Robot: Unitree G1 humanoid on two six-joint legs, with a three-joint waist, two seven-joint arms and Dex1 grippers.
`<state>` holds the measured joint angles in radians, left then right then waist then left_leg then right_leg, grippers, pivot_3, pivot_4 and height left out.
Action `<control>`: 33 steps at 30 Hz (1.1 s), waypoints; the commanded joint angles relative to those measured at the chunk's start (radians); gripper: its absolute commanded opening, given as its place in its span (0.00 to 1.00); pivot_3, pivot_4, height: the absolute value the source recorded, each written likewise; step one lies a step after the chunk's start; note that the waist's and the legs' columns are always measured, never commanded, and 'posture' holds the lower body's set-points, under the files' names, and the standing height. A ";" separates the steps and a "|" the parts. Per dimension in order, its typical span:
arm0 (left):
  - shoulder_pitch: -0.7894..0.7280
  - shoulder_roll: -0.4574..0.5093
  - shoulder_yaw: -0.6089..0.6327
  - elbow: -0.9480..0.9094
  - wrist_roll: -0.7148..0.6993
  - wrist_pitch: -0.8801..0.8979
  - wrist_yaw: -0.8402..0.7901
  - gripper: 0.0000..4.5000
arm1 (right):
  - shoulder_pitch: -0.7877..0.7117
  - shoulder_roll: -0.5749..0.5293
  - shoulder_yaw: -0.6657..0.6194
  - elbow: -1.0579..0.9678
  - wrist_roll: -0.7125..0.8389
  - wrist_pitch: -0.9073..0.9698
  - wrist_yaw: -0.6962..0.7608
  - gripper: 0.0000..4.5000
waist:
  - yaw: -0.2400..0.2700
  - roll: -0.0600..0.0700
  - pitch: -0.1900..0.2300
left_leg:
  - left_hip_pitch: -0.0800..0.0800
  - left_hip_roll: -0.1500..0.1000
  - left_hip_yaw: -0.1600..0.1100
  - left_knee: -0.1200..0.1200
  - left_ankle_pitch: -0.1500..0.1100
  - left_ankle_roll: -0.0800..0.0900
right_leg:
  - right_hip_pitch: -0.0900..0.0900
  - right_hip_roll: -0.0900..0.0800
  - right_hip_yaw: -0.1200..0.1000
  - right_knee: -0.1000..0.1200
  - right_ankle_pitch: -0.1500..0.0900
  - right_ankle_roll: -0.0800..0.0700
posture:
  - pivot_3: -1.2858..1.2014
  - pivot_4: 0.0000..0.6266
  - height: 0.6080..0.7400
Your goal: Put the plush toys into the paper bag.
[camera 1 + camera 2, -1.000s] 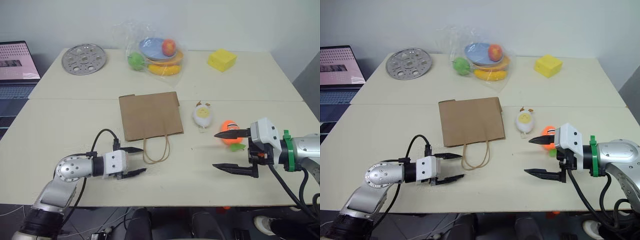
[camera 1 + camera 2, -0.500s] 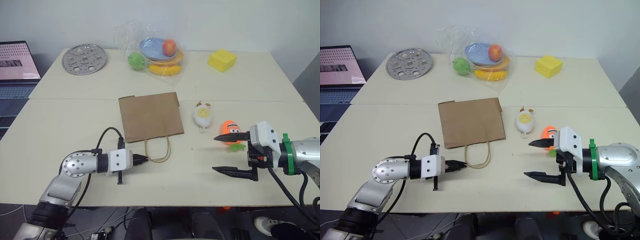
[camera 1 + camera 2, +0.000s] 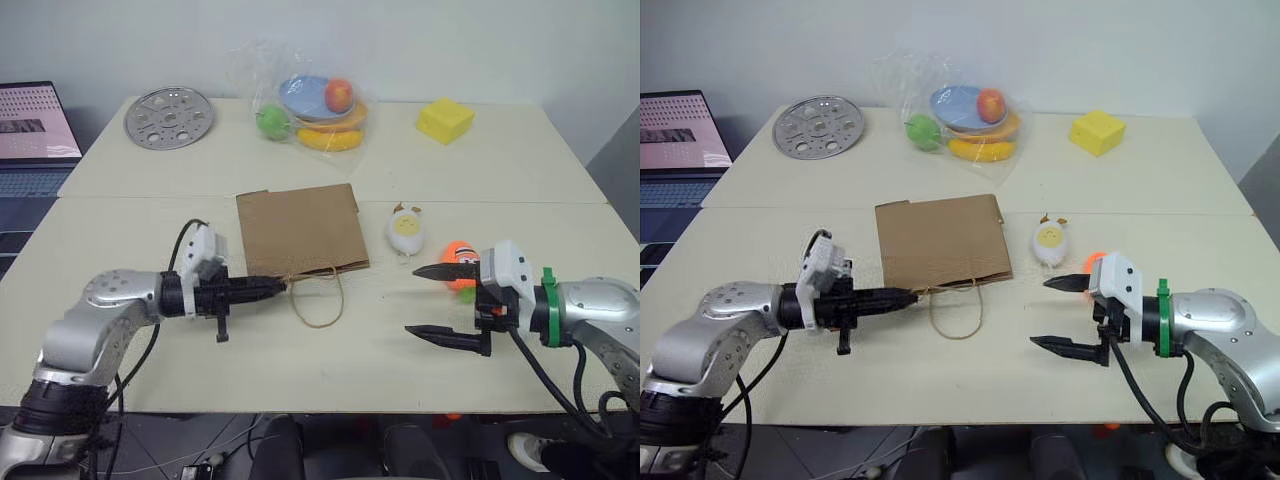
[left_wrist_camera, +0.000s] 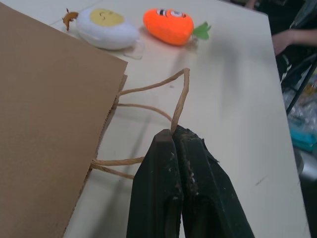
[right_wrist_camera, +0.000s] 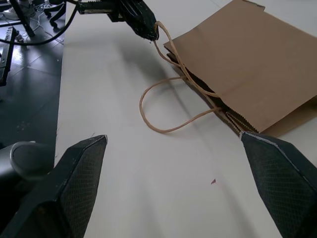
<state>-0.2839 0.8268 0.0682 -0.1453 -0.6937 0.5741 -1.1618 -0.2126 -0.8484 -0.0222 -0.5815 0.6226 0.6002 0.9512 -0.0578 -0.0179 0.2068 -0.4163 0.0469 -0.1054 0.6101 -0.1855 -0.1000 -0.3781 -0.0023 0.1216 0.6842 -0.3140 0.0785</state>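
The brown paper bag [image 3: 300,232] lies flat mid-table, its mouth toward me. My left gripper [image 3: 275,285] is shut on its upper loop handle [image 4: 179,101] and holds it off the table, so the mouth [image 5: 208,96] gapes a little. The lower handle [image 3: 320,308] rests on the table. Right of the bag lie the two plush toys: the white egg [image 3: 405,232] and the orange carrot [image 3: 460,262], which is partly behind my right gripper [image 3: 412,300]. That gripper hovers open and empty, pointing at the bag.
At the back stand a yellow block [image 3: 444,120], a clear plastic wrap with a blue plate and fruit [image 3: 310,105], and a perforated metal disc [image 3: 168,117]. A laptop [image 3: 35,130] sits beyond the table's left edge.
My left gripper went from open beside the handles to shut on the upper handle, then rolled and rose, lifting it. The right gripper drifted slightly toward the bag, still open.
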 commanded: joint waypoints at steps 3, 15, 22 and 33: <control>-0.065 -0.025 0.074 -0.075 -0.153 0.159 0.071 0.00 | -0.042 0.041 0.049 0.004 -0.024 -0.006 -0.020 0.86 | 0.001 0.000 0.000 | 0.000 0.000 -0.001 0.000 0.000 0.000 | 0.000 0.000 -0.001 0.000 0.000 -0.001 | 0.52 0.24 1.00; -0.160 -0.072 0.121 -0.139 -0.338 0.363 0.230 0.00 | -0.246 0.412 0.332 0.271 -0.298 -0.108 -0.214 0.01 | -0.005 -0.001 0.000 | 0.000 0.000 -0.003 0.000 0.000 0.000 | -0.003 0.001 -0.002 0.009 0.000 -0.001 | 0.52 0.24 1.00; -0.147 -0.082 0.132 -0.157 -0.361 0.378 0.271 0.00 | -0.298 0.596 0.365 0.399 -0.412 -0.123 -0.360 0.01 | 0.000 -0.001 0.000 | 0.000 0.000 -0.004 0.000 0.000 0.000 | -0.005 0.001 -0.003 0.012 0.000 -0.001 | 0.52 0.24 1.00; -0.176 -0.115 0.288 -0.111 -0.489 0.402 0.453 0.00 | -0.332 0.806 0.378 0.746 -0.633 -0.285 -0.628 0.01 | -0.003 -0.001 0.000 | 0.000 0.000 -0.004 0.000 0.000 -0.001 | -0.006 0.001 -0.003 0.013 0.000 -0.001 | 0.52 0.24 1.00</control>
<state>-0.4350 0.7179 0.2919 -0.2548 -1.1308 0.9760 -0.7467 -0.5253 -0.0587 0.3726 0.1489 0.0113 0.3533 0.3592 -0.0605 -0.0190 0.2064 -0.4167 0.0469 -0.1092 0.6098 -0.1853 -0.1005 -0.3843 -0.0013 0.1189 0.6974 -0.3136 0.0773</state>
